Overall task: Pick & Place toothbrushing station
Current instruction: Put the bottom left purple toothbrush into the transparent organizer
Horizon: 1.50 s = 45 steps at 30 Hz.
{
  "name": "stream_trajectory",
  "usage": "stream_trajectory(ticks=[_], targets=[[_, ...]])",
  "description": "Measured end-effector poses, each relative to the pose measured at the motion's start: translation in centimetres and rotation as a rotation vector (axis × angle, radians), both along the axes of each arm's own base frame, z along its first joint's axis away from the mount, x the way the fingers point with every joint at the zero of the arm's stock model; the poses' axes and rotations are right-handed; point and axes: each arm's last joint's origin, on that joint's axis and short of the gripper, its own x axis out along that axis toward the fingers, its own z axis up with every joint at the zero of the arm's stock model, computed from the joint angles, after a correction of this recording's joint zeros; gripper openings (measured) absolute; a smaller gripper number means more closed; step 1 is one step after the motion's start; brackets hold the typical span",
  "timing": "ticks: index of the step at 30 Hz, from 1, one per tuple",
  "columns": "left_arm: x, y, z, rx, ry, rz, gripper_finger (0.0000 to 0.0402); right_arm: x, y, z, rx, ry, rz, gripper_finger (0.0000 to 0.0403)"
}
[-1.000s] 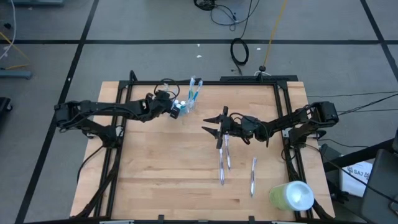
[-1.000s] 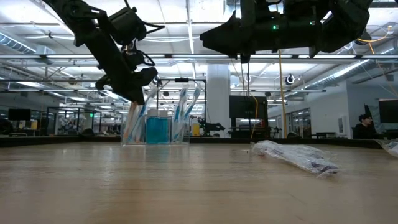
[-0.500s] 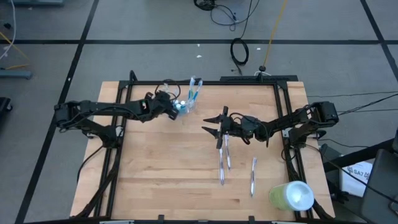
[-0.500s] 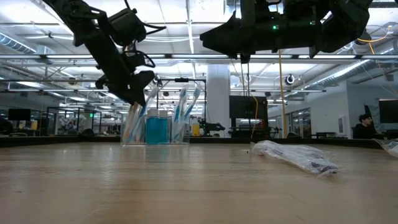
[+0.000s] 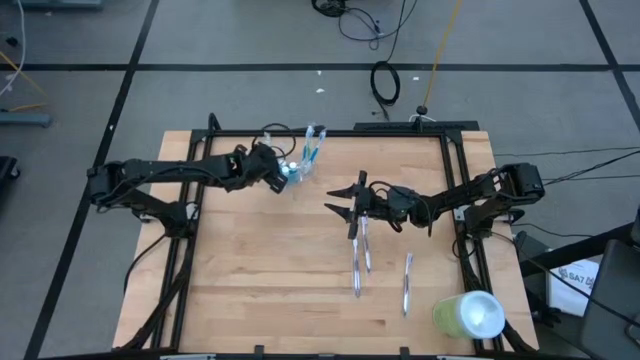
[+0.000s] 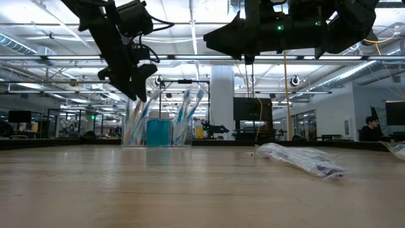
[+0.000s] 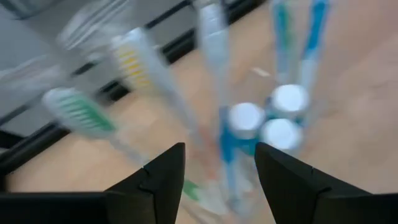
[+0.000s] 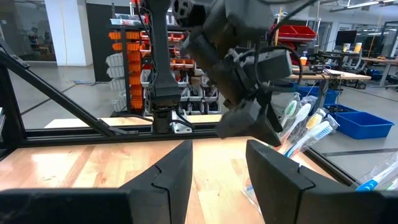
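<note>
The clear plastic cup (image 5: 300,167) stands near the table's far edge, left of centre. It holds several blue, green, yellow and white toothbrushes (image 7: 134,62) that lean against its rim, and white-capped tubes (image 7: 289,99). My left gripper (image 5: 281,172) hovers open just above the brush heads, slanting down toward the cup (image 6: 158,130); its fingers (image 7: 161,177) touch nothing. My right gripper (image 5: 346,205) hangs open over the table's middle, roughly level, above wrapped toothbrushes (image 5: 360,255). In the right wrist view the fingers (image 8: 174,168) are apart with nothing between them.
Another wrapped toothbrush (image 5: 407,283) lies toward the near right. A large lime-green cylinder with a white end (image 5: 468,313) lies at the near right corner. A black frame (image 5: 330,131) runs along the table's far edge and sides. Bare wood lies near and left.
My left gripper has opened over the cup and stayed close to the brush heads, tipping a little. The cup and its toothbrushes stay where they were.
</note>
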Motion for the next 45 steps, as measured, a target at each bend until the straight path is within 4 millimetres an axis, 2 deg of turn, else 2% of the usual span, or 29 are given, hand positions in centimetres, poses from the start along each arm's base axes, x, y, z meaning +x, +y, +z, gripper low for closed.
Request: stream_trajectory(ticks=[5, 8, 11, 14, 18, 22, 25, 29, 35, 40, 45], targets=[[0.3, -0.9, 1.2, -0.036, 0.003, -0.044, 0.0202, 0.0, 0.0, 0.0, 0.000, 0.000, 0.000, 0.0146], [-0.7, -2.3, 3.2, -0.085, -0.024, -0.077, 0.0202, 0.0, 0.0, 0.0, 0.014, -0.002, 0.001, 0.0143], [-1.7, -4.1, 4.7, -0.096, -0.089, -0.130, 0.0202, 0.0, -0.4, 0.0, 0.101, -0.015, -0.004, 0.0138], [-2.8, -5.9, 6.5, -0.047, -0.172, -0.170, 0.0202, 0.0, -0.7, -0.4, 0.132, 0.022, -0.013, 0.0135], [-4.3, -7.8, 8.0, 0.036, -0.234, -0.205, 0.0202, 0.0, -0.5, -0.9, 0.111, 0.082, 0.080, 0.0143], [-4.8, -9.1, 8.1, 0.064, -0.210, -0.265, 0.0202, 0.7, 0.1, 0.4, 0.123, 0.031, 0.129, 0.0160], [-4.8, -9.7, 8.1, 0.059, -0.216, -0.299, 0.0202, 1.7, 1.6, 1.8, 0.120, 0.036, 0.174, 0.0175], [-4.7, -10.2, 8.3, 0.058, -0.237, -0.323, 0.0202, 3.0, 3.8, 3.4, 0.122, 0.160, 0.196, 0.0184], [-4.9, -10.3, 8.5, 0.060, -0.251, -0.334, 0.0202, 3.3, 6.2, 4.4, 0.188, 0.410, 0.028, 0.0178], [-4.9, -10.3, 8.5, 0.075, -0.227, -0.357, 0.0202, 1.6, 7.6, 2.2, 0.337, 0.652, -0.047, 0.0170], [-5.0, -10.3, 8.4, 0.079, -0.215, -0.362, 0.0202, 0.3, 8.2, -0.1, 0.521, 0.809, -0.188, 0.0169]])
